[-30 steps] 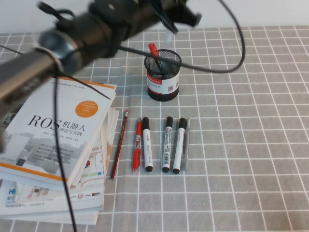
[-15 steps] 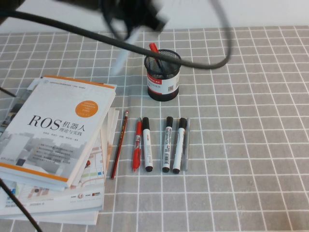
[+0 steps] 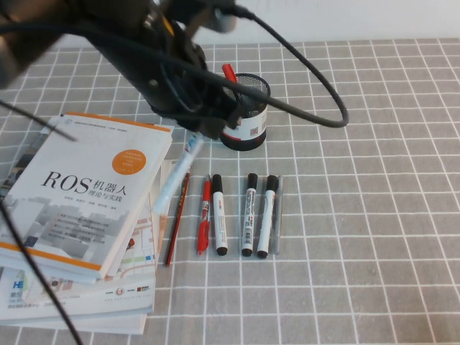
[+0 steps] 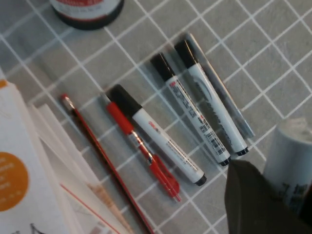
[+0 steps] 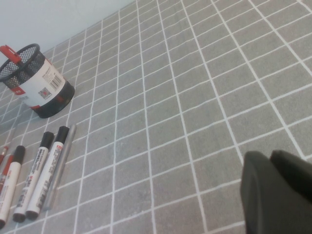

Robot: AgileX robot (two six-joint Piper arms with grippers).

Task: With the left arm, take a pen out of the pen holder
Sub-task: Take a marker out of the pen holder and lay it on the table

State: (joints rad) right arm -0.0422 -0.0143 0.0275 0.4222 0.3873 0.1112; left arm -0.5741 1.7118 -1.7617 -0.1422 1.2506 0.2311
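The black mesh pen holder (image 3: 244, 115) stands at the back of the cloth with a red pen (image 3: 228, 72) sticking out of it. My left gripper (image 3: 203, 133) hovers just left of the holder, shut on a white marker (image 3: 175, 178) that slants down toward the book edge. In the left wrist view the white marker (image 4: 290, 156) sits between the dark fingers (image 4: 253, 200). In its own wrist view my right gripper (image 5: 278, 195) is low over bare cloth, far from the holder (image 5: 36, 80), fingers together and holding nothing.
A row lies in front of the holder: a red pencil (image 3: 177, 215), a red pen (image 3: 205, 215), three white markers (image 3: 249, 214) and a grey pen (image 3: 278, 214). A stack of books (image 3: 79, 215) fills the left. Black cables loop above the holder.
The left arm has swung from above the holder down and to the left, carrying the white marker, which now hangs low beside the book edge.
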